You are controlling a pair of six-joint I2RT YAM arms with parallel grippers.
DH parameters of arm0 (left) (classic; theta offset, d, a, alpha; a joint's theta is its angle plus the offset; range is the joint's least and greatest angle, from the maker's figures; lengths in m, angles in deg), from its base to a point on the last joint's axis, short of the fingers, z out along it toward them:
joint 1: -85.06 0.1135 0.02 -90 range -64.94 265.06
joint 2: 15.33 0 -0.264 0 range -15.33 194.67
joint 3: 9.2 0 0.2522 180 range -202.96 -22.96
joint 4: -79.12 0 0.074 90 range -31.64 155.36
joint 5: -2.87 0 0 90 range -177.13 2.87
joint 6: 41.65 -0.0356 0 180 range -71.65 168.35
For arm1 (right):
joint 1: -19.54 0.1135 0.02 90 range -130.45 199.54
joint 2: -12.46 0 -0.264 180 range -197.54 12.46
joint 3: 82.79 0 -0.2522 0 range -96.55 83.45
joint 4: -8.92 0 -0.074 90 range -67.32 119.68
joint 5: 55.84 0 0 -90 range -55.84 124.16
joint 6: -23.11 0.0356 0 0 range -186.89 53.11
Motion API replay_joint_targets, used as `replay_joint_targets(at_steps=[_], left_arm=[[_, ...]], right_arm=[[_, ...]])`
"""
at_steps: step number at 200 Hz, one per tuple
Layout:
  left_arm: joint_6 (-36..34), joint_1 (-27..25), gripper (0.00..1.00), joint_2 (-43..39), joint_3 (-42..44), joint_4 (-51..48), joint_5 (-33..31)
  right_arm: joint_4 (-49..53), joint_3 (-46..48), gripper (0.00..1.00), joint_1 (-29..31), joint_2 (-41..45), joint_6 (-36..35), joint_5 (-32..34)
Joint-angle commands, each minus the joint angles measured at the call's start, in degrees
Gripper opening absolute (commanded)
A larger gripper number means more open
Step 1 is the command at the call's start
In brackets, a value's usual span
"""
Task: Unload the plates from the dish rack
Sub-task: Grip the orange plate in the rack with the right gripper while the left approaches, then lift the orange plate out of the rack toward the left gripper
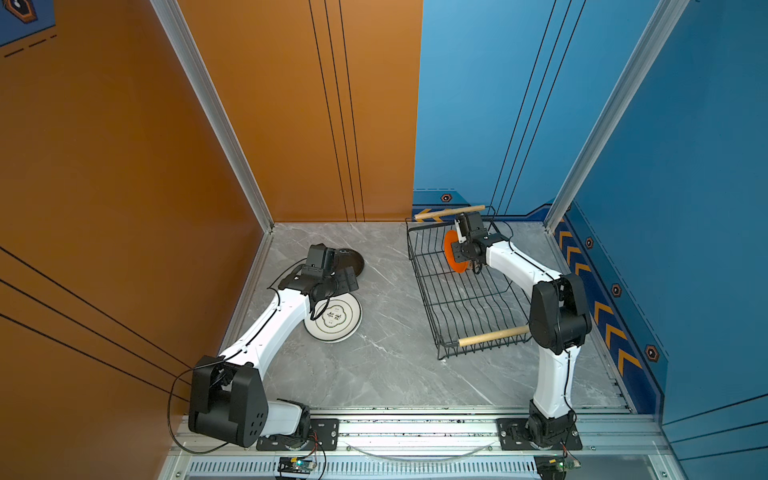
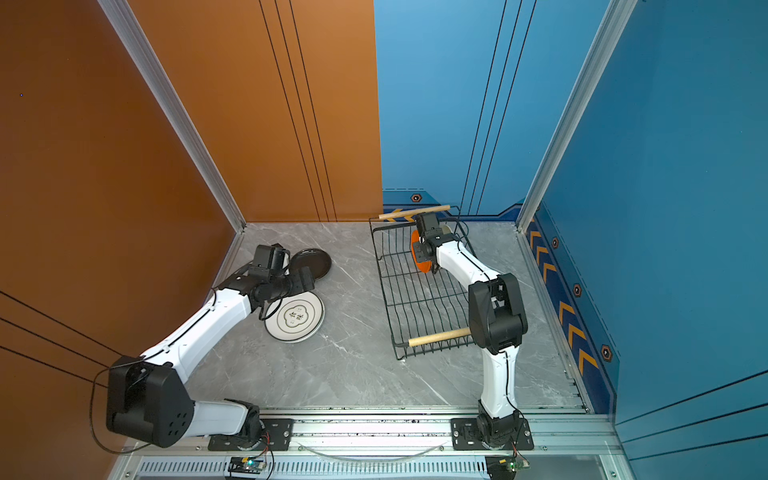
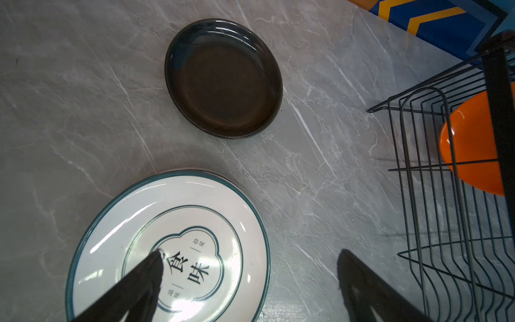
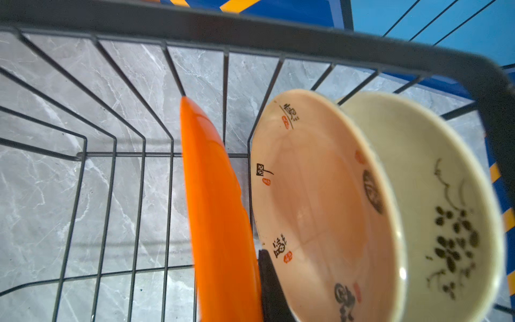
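1. In both top views, the black wire dish rack sits on the right of the grey marble tabletop. My right jaws reach into its far end, at an upright orange plate. On the left, a black plate and a white plate lie flat, with my left arm above them.
2. Left wrist view: my left jaws stand wide apart and hold nothing. One finger is over the white plate, and the black plate lies apart from it.
3. Right wrist view: my right jaws are clamped on the rim of the orange plate. A cream plate with red seals and a cream plate with a dark flower sprig stand beside it in the rack.
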Motion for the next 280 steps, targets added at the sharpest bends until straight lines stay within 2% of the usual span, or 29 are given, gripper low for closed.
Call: replay_joint_targets(at_steps=[1,71,109,146,197,239,280], left_arm=[[-0.63,-1.00,0.98,0.21,-1.97,-0.71,-2.65],[-0.15,-2.03,0.98,0.88,-5.28,-0.85,-0.64],[1.04,-2.40,0.98,0.92,-7.36,-1.06,1.27],[1.04,-4.05,0.98,-0.41,-7.44,1.44,3.34],[1.63,-5.84,0.98,-1.45,-7.18,3.87,5.30],[3.55,-6.55,0.98,-2.94,-5.44,6.79,7.18],[4.93,-6.63,0.98,-4.36,-3.10,9.56,8.71]], right_arm=[[0.24,1.30,0.08,0.45,4.81,-1.06,3.68],[-0.59,4.63,0.08,2.22,14.97,-1.68,7.27],[-6.25,10.49,0.08,3.40,23.79,2.00,6.13],[-13.12,17.13,0.06,3.40,32.68,12.08,-0.95],[-29.17,31.03,0.06,3.95,42.98,28.36,-9.44],[-32.42,33.03,0.07,5.60,42.57,37.07,-17.07],[-31.63,31.30,0.07,7.13,38.09,45.59,-24.87]])
